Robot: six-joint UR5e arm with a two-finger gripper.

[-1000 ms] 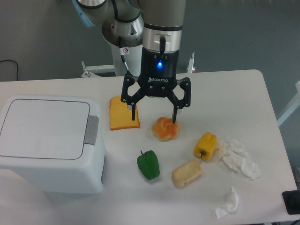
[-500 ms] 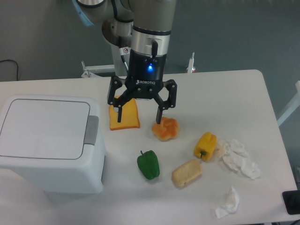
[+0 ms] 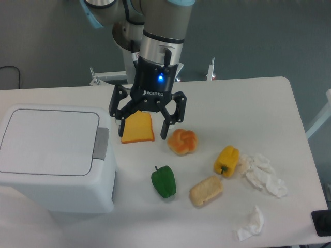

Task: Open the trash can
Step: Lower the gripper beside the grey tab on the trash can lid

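- Moved: gripper (image 3: 141, 128) has shifted left across the frame from over the bun to over the orange slice; nothing else on the table has changed place.
- Gripper: centre of frame, fingers spread wide apart, holding nothing; blue light lit on its body. One finger sits at the slice's left edge, the other between slice and bun.
- Bin (image 3: 54, 157): lower left of frame, white, boxy, lid (image 3: 49, 142) flat and shut. Grey tab (image 3: 100, 143) runs along the lid's right edge, facing the gripper.
- Orange slice (image 3: 138, 129): centre, partly hidden behind the gripper, just right of the bin.
- Bun (image 3: 182, 141): right of the slice, clear of the fingers.
- Green pepper (image 3: 164, 181): lower centre.
- Bread roll (image 3: 206, 190): lower centre-right.
- Yellow pepper (image 3: 226, 160): right of centre.
- Tissues (image 3: 265, 174): right side, crumpled; a further scrap (image 3: 252, 223) at lower right.
- Step in hand, by judgement: approach to the bin; lid not yet touched.
- Next move, by judgement: carry on left until a fingertip stands over the tab, then descend and press it, keeping clear of the slice below.
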